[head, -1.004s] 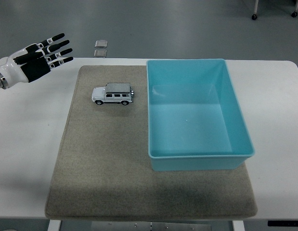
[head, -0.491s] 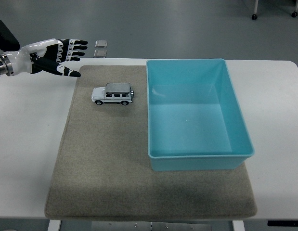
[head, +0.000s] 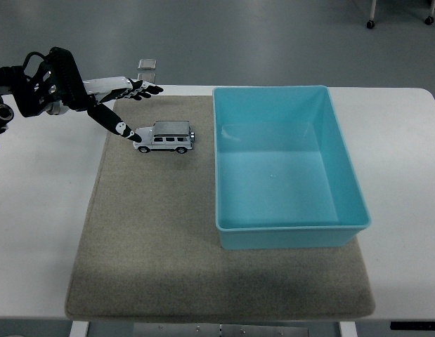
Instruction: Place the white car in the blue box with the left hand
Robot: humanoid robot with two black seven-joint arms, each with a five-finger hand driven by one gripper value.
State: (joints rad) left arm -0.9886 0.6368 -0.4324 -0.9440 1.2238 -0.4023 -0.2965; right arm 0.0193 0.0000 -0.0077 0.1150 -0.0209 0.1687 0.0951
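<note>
A small white toy car [head: 165, 137] stands on the grey mat [head: 161, 232], its nose pointing left, a short way left of the blue box. The blue box [head: 286, 218] is an open rectangular tub with nothing inside, on the right half of the mat. My left hand [head: 126, 105] reaches in from the left with fingers spread; the thumb tip comes down to the car's front left end, and the other fingers stretch out above and behind the car. It holds nothing. The right arm does not show.
The mat lies on a white table [head: 41, 225]. Two small square grey pieces [head: 147, 68] lie on the floor beyond the table's far edge, behind my hand. A caster foot [head: 372, 23] shows at the top right.
My left hand has swung right and downward from the table's far left corner to the car, turning so the thumb now reaches the car's front. The car and box have not moved.
</note>
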